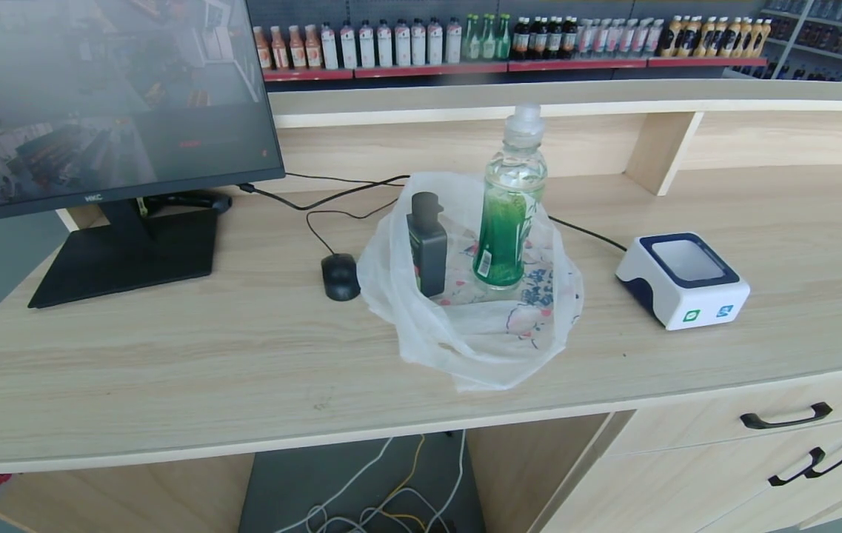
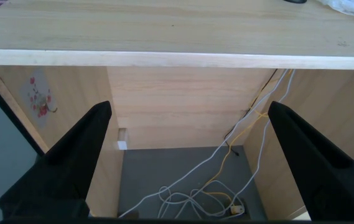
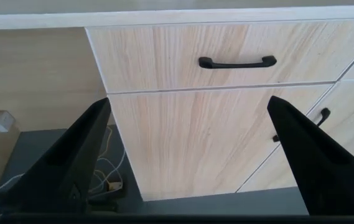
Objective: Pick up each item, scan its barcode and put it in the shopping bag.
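The left gripper (image 2: 190, 112) is in front of the front edge of the pale wooden table (image 1: 169, 355), jaws wide and empty. The right gripper (image 3: 189, 102), equally wide and empty, faces a drawer's black handle (image 3: 237, 61). Beyond both, the translucent white plastic shopping bag (image 1: 480, 333) holds a green-labelled clear plastic bottle (image 1: 506, 222) and a dark grey rectangular bottle (image 1: 428, 252), both upright. A white-and-navy box scanner (image 1: 683, 281) sits near the bag, on the right gripper's side.

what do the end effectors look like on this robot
The left end effector and right end effector look alike: each has two plain matte black fingers, wedge-shaped, broad at the base and tapering to a narrow tip.
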Available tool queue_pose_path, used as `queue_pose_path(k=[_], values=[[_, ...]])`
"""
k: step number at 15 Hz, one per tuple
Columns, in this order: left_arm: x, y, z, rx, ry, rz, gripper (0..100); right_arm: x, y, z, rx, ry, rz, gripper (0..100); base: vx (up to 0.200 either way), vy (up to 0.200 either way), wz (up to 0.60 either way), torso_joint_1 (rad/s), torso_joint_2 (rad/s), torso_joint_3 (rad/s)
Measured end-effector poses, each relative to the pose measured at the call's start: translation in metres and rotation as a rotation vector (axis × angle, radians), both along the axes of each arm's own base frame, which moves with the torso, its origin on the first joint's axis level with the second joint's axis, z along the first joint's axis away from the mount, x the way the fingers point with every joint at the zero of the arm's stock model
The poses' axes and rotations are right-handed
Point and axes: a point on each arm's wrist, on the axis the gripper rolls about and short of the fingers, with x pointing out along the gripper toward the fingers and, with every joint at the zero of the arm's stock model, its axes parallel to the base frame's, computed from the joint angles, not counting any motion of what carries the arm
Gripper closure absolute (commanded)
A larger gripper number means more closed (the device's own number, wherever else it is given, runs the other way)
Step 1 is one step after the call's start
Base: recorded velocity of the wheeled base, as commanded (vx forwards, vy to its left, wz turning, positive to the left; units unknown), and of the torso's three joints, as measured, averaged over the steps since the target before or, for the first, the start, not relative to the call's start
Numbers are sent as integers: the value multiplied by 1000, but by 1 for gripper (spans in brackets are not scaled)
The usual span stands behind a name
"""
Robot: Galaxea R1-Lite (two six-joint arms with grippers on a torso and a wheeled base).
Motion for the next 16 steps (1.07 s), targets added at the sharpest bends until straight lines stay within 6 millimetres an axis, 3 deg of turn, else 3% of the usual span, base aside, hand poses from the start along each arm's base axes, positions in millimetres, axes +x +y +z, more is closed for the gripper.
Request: queue_pose_path(k=[13,16], values=[[0,0,0,-2,0,0,0,0,0,-3,59,28,5,0,0,0,0,0,0,0],[0,0,0,0,0,0,0,0,0,-4,59,28,4,0,-133,0,0,2,6,0]])
